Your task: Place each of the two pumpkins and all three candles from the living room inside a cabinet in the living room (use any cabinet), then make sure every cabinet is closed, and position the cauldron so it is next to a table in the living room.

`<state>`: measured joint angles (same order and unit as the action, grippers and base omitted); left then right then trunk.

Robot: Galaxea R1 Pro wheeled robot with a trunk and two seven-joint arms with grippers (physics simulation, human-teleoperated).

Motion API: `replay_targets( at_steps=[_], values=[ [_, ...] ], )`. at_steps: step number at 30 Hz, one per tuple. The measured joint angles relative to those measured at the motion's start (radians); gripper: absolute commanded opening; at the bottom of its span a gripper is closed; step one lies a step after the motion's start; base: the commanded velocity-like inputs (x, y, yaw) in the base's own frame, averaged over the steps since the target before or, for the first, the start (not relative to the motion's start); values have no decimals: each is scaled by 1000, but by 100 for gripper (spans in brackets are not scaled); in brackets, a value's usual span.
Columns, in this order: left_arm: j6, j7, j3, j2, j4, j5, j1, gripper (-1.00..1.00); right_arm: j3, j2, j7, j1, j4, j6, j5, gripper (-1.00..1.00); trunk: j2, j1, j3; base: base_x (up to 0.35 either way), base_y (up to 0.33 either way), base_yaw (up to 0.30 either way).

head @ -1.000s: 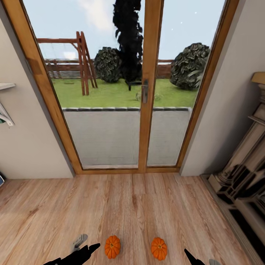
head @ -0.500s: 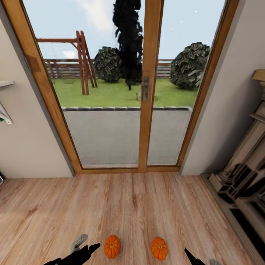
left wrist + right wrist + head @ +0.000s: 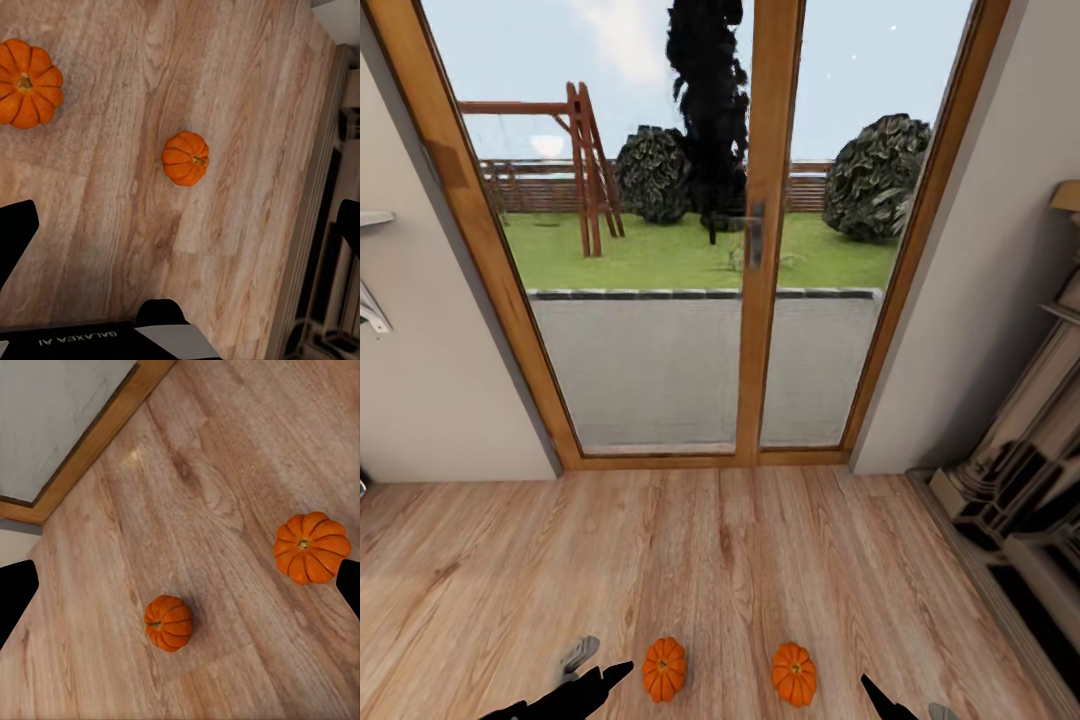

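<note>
Two small orange pumpkins sit on the wooden floor close in front of me, the left pumpkin [image 3: 663, 668] and the right pumpkin [image 3: 794, 673]. My left gripper [image 3: 605, 662] hangs just left of the left pumpkin, open and holding nothing. My right gripper [image 3: 900, 702] is at the lower edge, right of the right pumpkin, also open and holding nothing. The left wrist view has the left pumpkin [image 3: 28, 84] and the right pumpkin [image 3: 185, 158] on the planks beyond the spread fingers [image 3: 15, 236]. The right wrist view shows the right pumpkin [image 3: 311, 547] and the left pumpkin [image 3: 168, 622].
A glass patio door in a wooden frame [image 3: 763, 300] stands straight ahead, with a garden outside. A pale carved fireplace surround [image 3: 1020, 480] runs along the right wall. A small shelf [image 3: 372, 218] juts from the left wall. Wooden floor [image 3: 720, 560] lies between me and the door.
The whole head view has shifted very slightly, so the camera moved a little. The pumpkins and both grippers keep their places.
</note>
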<state>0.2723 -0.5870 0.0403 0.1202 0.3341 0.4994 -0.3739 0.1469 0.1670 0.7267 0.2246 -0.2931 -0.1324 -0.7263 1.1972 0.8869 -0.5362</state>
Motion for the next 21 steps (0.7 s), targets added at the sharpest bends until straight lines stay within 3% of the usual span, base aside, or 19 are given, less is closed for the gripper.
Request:
replay_targets(
  at_steps=[21],
  values=[
    [0,0,0,0,0,0,0,100,0,0,0,0,0,0,0,100,147,81,-66,0,0,0]
  ],
)
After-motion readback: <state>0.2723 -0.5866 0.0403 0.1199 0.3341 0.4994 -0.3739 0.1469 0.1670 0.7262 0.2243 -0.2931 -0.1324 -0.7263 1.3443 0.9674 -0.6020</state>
